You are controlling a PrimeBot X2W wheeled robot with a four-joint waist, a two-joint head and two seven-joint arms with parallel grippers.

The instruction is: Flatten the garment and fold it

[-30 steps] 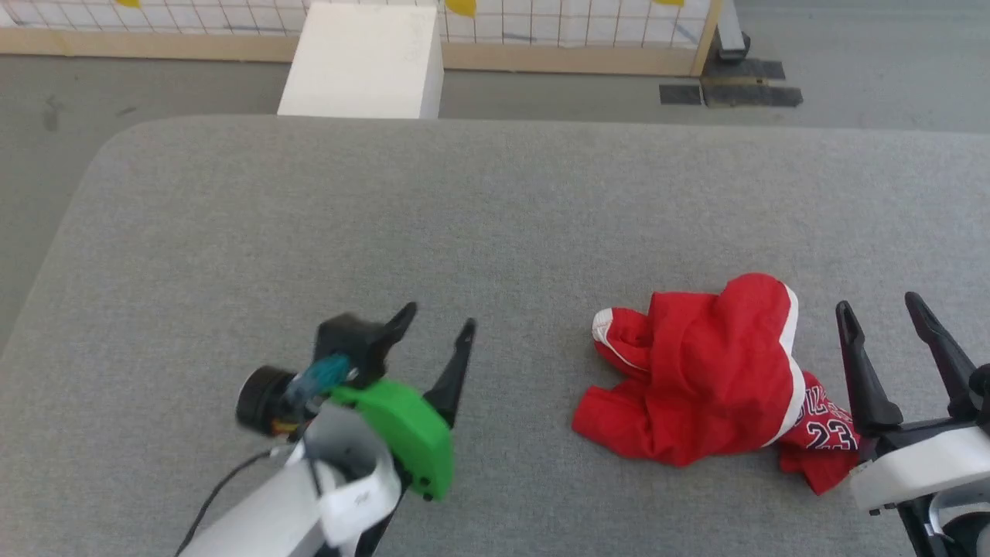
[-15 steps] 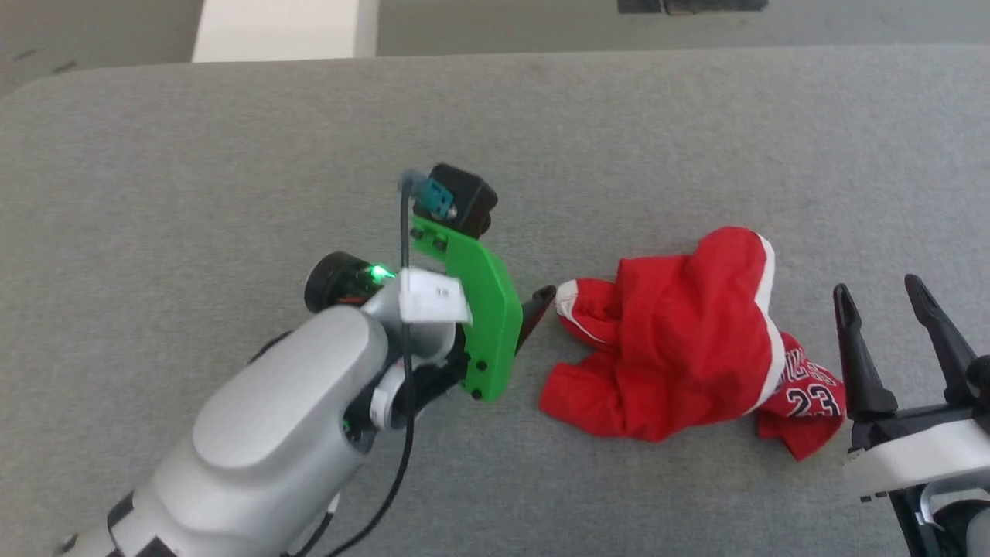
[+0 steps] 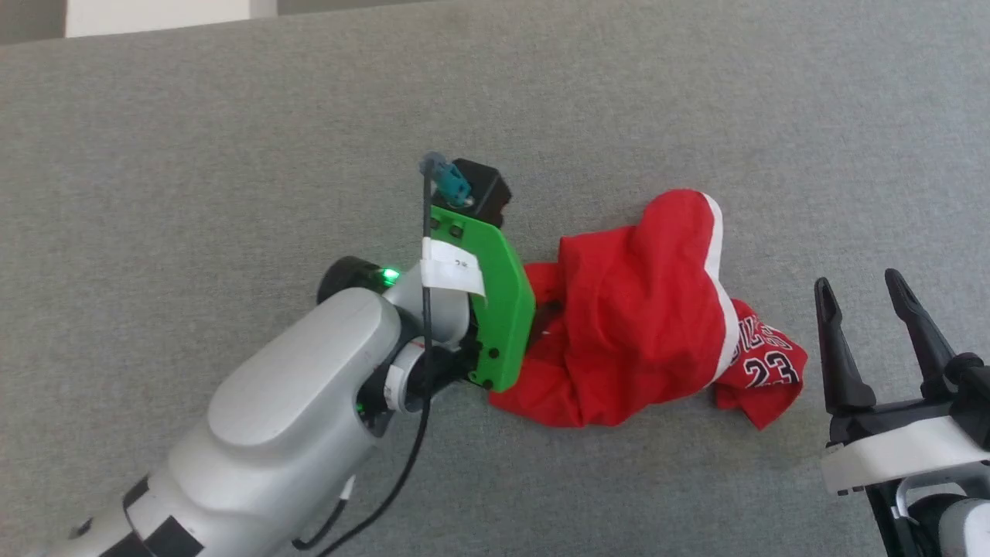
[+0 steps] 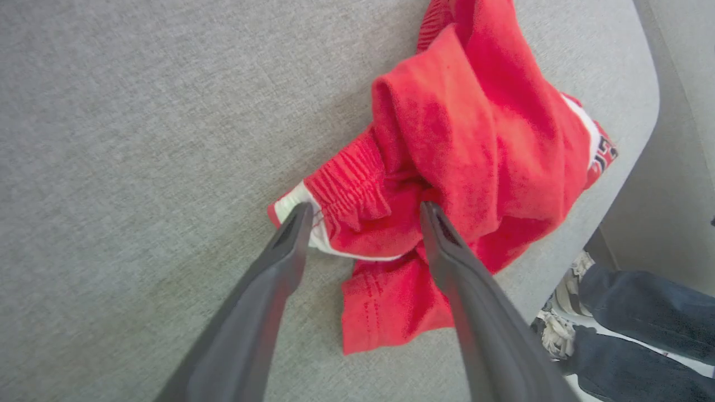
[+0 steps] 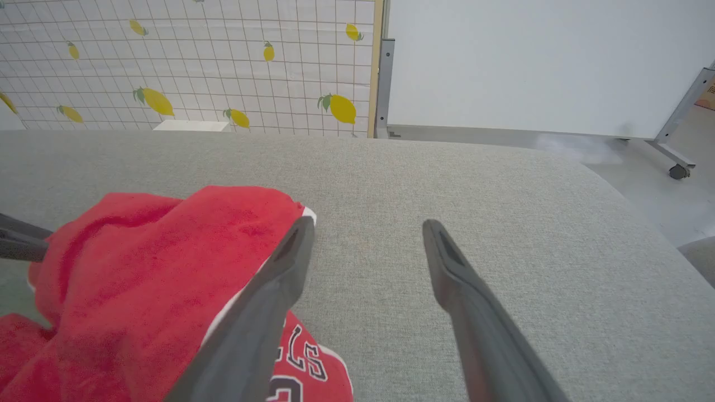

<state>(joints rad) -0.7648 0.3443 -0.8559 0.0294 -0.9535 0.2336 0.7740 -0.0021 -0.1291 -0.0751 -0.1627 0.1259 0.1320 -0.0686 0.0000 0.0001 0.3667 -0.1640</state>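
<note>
Reaching in from the left, the left gripper had crossed the gap that lay between it and the shorts a second before, and the head camera had tilted down meanwhile. The shorts lay crumpled in a heap on the grey padded table, toward its right side and near the robot. They were red with a white stripe along one curved edge, and a leg printed with "23" stuck out at the end nearest the right gripper. The wrist view showed the gathered elastic waistband bunched at the other end, with a white-edged fold beside it.

The left gripper's fingers stood wide apart astride that waistband, one tip at the white-edged fold and the other in a crease of the red cloth, not closed on anything. A green bracket on its wrist hid one of the tips from the head camera.

The right gripper hovered just beside the printed leg, fingers likewise apart, holding nothing.

Beyond the table's edge stood a person's jeans and sneakers, and across the room a lemon-patterned screen
</note>
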